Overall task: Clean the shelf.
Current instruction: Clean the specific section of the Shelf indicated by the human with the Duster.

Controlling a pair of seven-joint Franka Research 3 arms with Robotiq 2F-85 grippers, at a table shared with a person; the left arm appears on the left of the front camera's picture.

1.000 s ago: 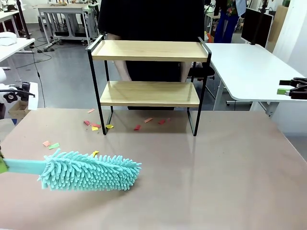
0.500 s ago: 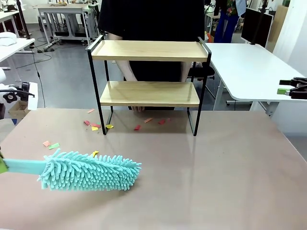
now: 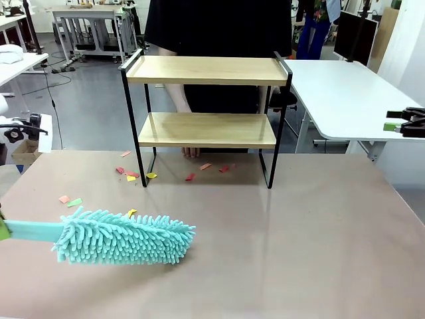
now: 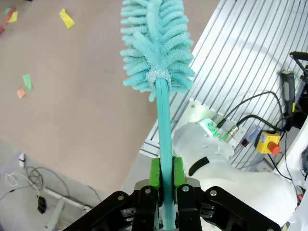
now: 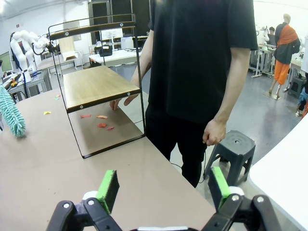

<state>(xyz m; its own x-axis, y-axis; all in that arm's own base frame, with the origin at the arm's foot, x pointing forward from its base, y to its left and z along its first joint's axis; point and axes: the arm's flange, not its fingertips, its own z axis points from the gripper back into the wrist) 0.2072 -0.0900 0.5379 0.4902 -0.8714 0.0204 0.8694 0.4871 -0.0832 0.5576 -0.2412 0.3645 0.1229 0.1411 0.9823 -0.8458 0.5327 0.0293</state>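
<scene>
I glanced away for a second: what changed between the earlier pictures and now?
The person's hand came down to the far edge of the table, below the lower board of the shelf, and their body shifted slightly to picture right. Nothing was grasped or released. The left tool stays shut on the handle of the duster; duster, shelf and paper scraps did not move.

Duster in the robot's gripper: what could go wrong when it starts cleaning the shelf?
1. The person's hand reaches under the shelf and its lower board, near the paper scraps; a sweep there might hit it.
2. The shelf stands on thin legs, so a hard push from the duster, clamped in the left gripper, might slide or tip it.
</scene>
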